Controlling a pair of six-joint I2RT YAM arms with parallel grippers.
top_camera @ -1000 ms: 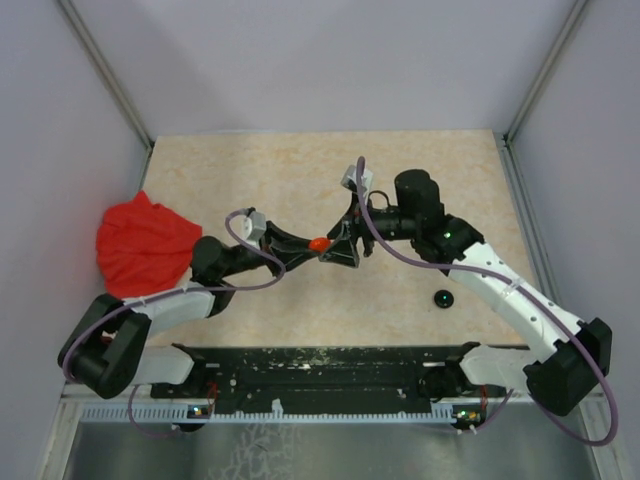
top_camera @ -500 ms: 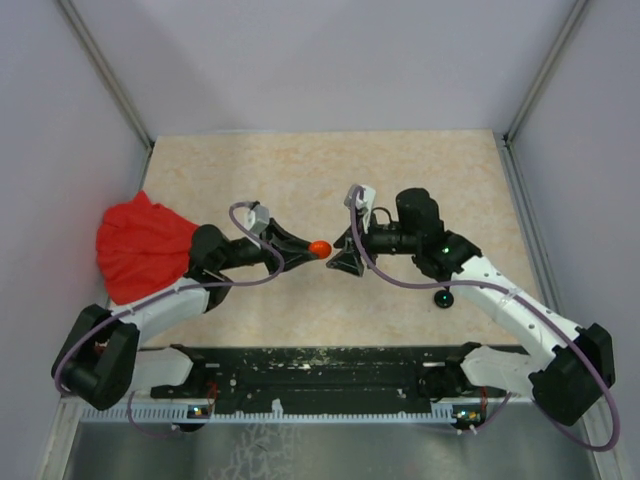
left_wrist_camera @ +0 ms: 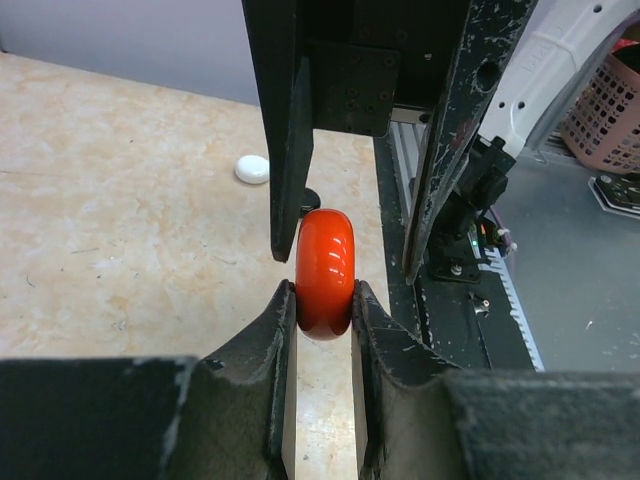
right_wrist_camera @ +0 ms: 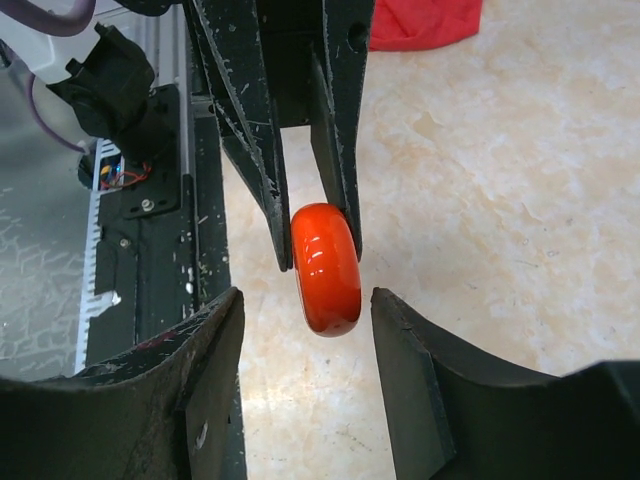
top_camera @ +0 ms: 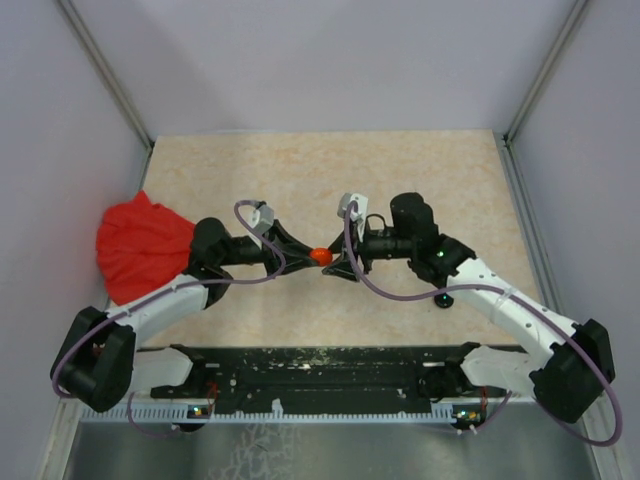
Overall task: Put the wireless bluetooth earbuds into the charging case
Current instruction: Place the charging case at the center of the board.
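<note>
I have the left tool [left_wrist_camera: 322,295] clamped narrow on a glossy orange-red round plastic case [left_wrist_camera: 325,270]. It grips the case by its two flat faces, so the case stands on edge and shows only its rim to both wrist cameras. From the top camera the two arms meet nose to nose over the front middle of the beige marbled worktop [top_camera: 330,170], with the case at the meeting point. My right tool [right_wrist_camera: 305,300] is spread wide, with one finger on either side of the case. In the right wrist view there is a clear gap on both sides. In the left wrist view one of its fingers runs just beside the top of the case, and I cannot tell whether it touches. A crumpled red cloth [top_camera: 140,245] lies at the left edge of the worktop. A small black round object [top_camera: 443,298] sits on the worktop, partly under the right arm. In the left wrist view a small white rounded piece [left_wrist_camera: 252,169] rests on the worktop beyond the tools. It is too small for me to tell whether it is an earbud or a disc.
</note>
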